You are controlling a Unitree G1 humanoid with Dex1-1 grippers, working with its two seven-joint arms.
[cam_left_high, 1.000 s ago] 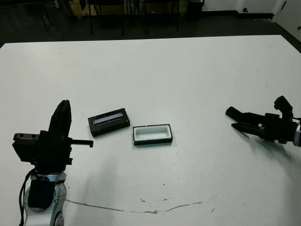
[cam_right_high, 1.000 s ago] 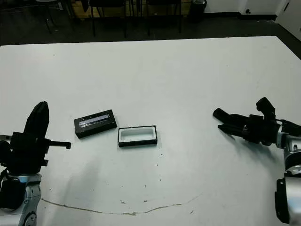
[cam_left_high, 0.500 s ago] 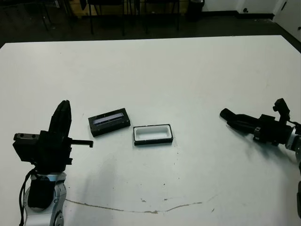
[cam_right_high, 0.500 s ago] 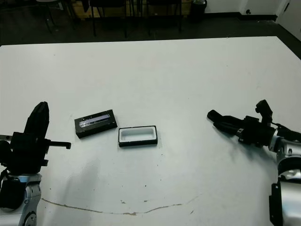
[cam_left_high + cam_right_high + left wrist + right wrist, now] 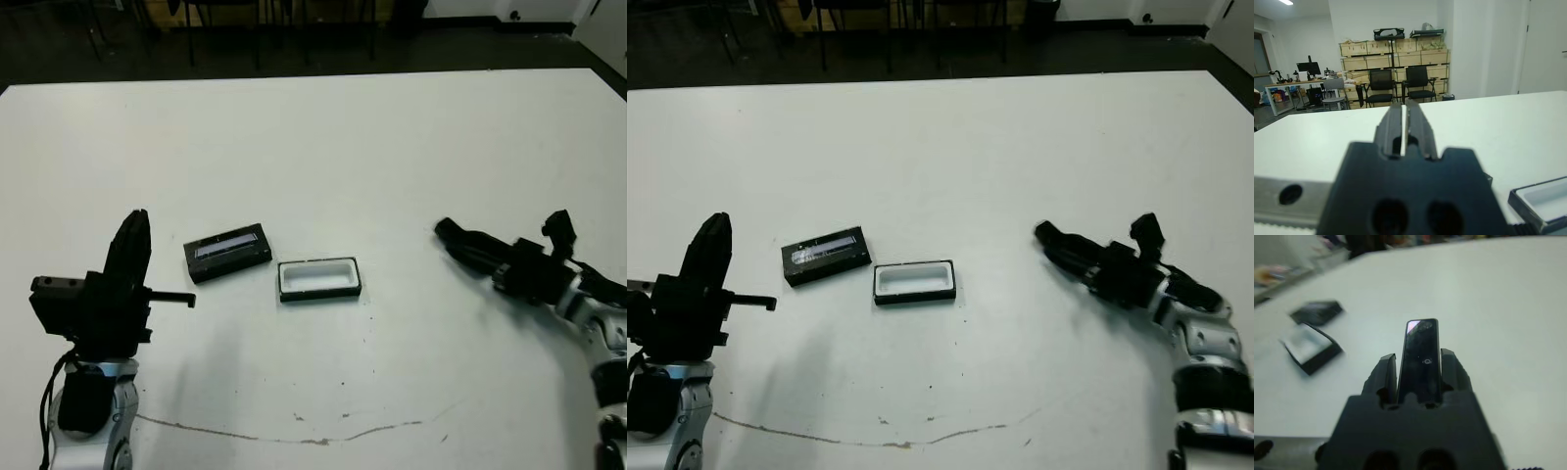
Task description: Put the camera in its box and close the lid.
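The box (image 5: 318, 279), a shallow black tray with a white lining, lies open at the table's middle. Just to its left the lid (image 5: 227, 253), a black slab with a silvery-blue strip, lies flat at a slant. The camera (image 5: 1420, 352), a flat black device, stands on edge between the fingers of my right gripper (image 5: 458, 240), which is shut on it right of the box and well apart from it. My left gripper (image 5: 132, 233) is held up near the table's left front, fingers pressed together with nothing in them. Box (image 5: 1311, 348) and lid (image 5: 1317, 311) show blurred in the right wrist view.
A thin brownish crack line (image 5: 294, 431) runs across the white table (image 5: 323, 147) near its front edge. Chairs and dark floor (image 5: 274, 29) lie beyond the far edge. Shelves of cartons (image 5: 1396, 49) and chairs stand in the room behind.
My right gripper has moved left toward the box with the camera in it. The left arm, box and lid have stayed put.
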